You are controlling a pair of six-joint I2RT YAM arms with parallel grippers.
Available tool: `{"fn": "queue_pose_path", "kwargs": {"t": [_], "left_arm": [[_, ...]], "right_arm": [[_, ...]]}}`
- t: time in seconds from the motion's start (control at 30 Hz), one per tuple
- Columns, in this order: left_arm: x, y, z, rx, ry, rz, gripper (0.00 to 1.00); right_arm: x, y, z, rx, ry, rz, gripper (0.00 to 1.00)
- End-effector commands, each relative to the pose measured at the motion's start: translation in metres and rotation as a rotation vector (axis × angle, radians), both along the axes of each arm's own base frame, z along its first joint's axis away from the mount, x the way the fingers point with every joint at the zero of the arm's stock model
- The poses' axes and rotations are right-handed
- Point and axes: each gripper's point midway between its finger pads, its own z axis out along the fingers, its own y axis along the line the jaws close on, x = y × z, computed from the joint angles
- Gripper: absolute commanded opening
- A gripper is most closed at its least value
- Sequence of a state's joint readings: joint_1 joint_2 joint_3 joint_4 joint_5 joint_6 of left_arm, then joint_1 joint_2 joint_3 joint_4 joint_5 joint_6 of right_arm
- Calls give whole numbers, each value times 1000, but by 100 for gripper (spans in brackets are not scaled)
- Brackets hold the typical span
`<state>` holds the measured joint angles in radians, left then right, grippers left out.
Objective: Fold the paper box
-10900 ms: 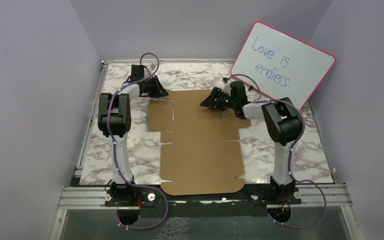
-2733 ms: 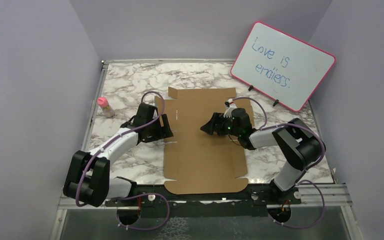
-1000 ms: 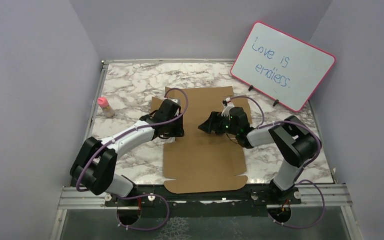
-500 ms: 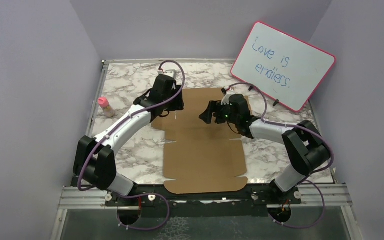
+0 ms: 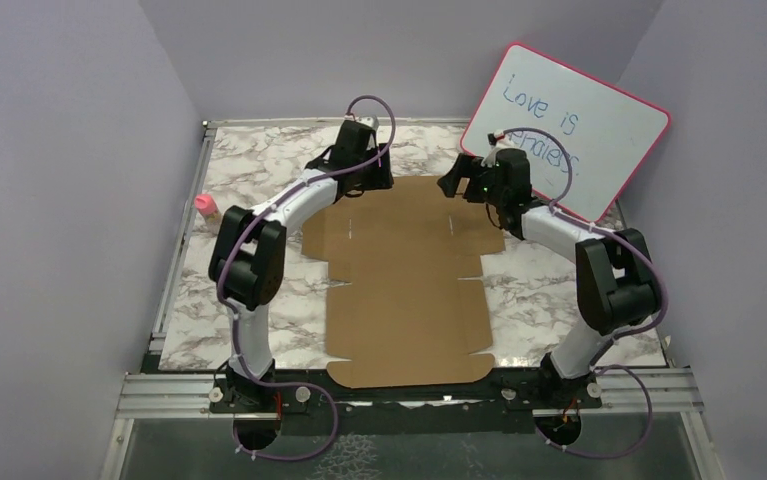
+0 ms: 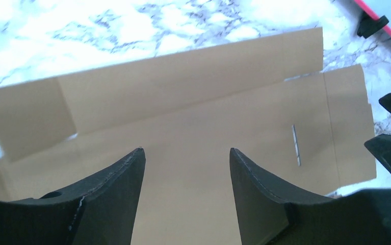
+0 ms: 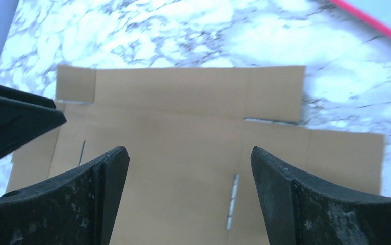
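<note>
Paper box [image 5: 399,290]: brown die-cut sheet lying flat and unfolded on the middle of the desk. Its rounded near flap reaches the near edge between the two arm bases. Its far flap stops short of the far edge. Side flaps lie flat too (no panel raised in any view).
Slits [image 6: 295,145]: two short cuts in the far half of the sheet, one toward each side, clearest in the wrist views.
Left gripper [image 6: 185,150]: above the far-left part of the sheet, its arm stretched from the near edge toward the far edge. Fingers are parted a moderate way with bare cardboard showing between them. Nothing held.
Right gripper [image 7: 189,150]: above the far-right part of the sheet, facing the left one across it. Fingers are spread wide, wider than the left pair. Nothing held.
Contact: both wrist views show the sheet lying some way below the fingertips.
Whiteboard [image 5: 569,130]: pink-framed, propped tilted at the far-right corner, with blue handwriting. The right wrist overlaps its lower left part in the top view.
Pink-topped item [image 5: 204,205]: at the left edge, well apart from the sheet. Too small to identify.
Desk [image 5: 249,160]: white-and-grey marble pattern.
</note>
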<state>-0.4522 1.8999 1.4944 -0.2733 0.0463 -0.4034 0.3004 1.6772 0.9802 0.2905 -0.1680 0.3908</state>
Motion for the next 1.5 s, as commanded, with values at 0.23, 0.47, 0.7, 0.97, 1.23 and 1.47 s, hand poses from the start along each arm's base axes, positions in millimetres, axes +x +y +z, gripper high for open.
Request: {"fn": "queue_pose_path", "kwargs": {"t": [0.23, 0.47, 0.7, 0.97, 1.23, 1.47], "left_arm": [[48, -53, -40, -142, 1, -85, 64], [49, -56, -68, -136, 43, -96, 64], [45, -55, -85, -125, 71, -98, 64], [44, -55, -98, -121, 91, -99, 64], [41, -55, -107, -116, 108, -97, 63], [42, -55, -111, -117, 115, -91, 63]], "right_arm": [[61, -46, -30, -48, 68, -113, 95], [82, -48, -56, -73, 110, -130, 95], [90, -41, -78, -82, 154, -97, 95], [88, -27, -94, -63, 199, -8, 90], [81, -13, -75, -34, 176, 88, 82], [75, -10, -46, -27, 121, 111, 80]]}}
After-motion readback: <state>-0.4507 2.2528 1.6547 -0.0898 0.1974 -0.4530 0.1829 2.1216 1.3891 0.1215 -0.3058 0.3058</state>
